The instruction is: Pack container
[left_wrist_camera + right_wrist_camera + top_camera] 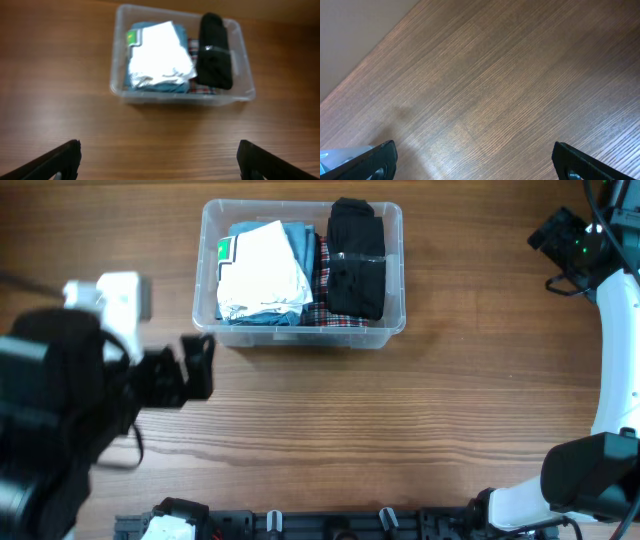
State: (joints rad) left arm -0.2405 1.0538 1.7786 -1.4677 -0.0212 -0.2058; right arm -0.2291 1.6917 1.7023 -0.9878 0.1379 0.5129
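Note:
The clear container [392, 328] stands at the back middle of the table. It holds a folded white garment [262, 270] on blue cloth [300, 242], a red plaid piece [322, 280] and a folded black garment [357, 260] on the right. My left gripper [198, 366] is open and empty, high over the wood in front of the container's left corner. The left wrist view shows the container [239, 94] ahead of the open fingers [159, 148]. My right gripper [556, 230] is open and empty at the far right back, over bare wood [474, 150].
A pale object [335, 155] shows at the lower left edge of the right wrist view, partly hidden by a finger. The table's far edge runs across that view's upper left. The arm bases and a black rail [330, 525] line the front edge.

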